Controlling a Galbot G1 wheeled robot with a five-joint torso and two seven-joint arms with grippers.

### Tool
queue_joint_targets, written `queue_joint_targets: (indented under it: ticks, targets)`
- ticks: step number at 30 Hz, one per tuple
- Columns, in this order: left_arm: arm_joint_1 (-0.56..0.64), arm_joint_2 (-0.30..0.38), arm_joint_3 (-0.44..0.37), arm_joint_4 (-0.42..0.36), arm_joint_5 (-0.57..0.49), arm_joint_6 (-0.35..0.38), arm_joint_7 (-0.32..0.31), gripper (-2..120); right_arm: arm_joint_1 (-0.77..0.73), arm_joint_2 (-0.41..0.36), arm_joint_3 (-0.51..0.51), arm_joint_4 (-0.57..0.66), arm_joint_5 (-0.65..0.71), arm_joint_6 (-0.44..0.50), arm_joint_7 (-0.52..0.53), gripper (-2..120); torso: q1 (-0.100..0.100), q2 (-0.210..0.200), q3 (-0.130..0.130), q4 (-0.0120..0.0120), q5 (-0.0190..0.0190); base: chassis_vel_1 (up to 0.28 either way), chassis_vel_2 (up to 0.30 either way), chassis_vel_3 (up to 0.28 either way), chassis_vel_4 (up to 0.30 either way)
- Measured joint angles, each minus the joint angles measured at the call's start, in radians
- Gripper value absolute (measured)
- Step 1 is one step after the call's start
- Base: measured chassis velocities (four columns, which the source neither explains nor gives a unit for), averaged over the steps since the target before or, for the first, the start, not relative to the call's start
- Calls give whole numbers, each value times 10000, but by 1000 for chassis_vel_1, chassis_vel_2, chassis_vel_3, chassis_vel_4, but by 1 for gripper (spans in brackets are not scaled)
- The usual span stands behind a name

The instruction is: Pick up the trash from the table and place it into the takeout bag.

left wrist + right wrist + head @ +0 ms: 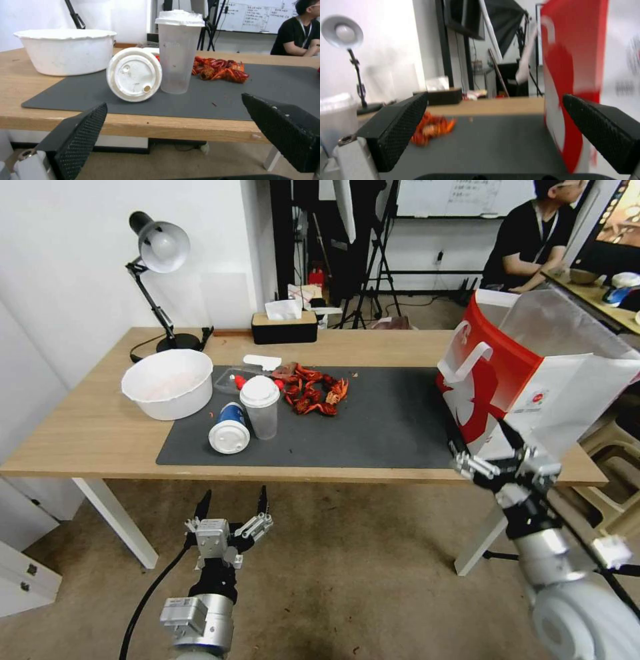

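On the table (87,427), a blue cup (229,430) lies on its side on the dark mat (387,420), its white lid (134,74) facing the front edge. A clear cup (260,407) with a white lid stands upright right beside it (178,52). The takeout bag (533,373), white and red, stands open at the table's right end (576,75). My left gripper (233,503) hangs open slightly above and in front of the table edge, facing both cups (174,100). My right gripper (480,441) is open at the bag's near lower corner (495,95), holding nothing.
A large white bowl (168,382) sits left of the cups. Red crayfish shells (310,390) lie mid-mat behind them. A desk lamp (160,247) and a black tissue box (285,327) stand at the back edge. Stools (620,447) crowd the right side.
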Motion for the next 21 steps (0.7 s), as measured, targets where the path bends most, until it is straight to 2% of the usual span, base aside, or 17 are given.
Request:
queue_joint_targets:
  ticks: [9,21]
  targets:
    - [-133,109,2,25,-150,53,-6,100,-621,660,-85,-597,-471,653,-339,100,0,0,0,2,0,0,0,0,0]
    - [-245,259,22,83,-289,100,-5,100,-1024,1246,-192,-1080,-960,1021,-641,100,0,1,1,1,0,0,0,0,0]
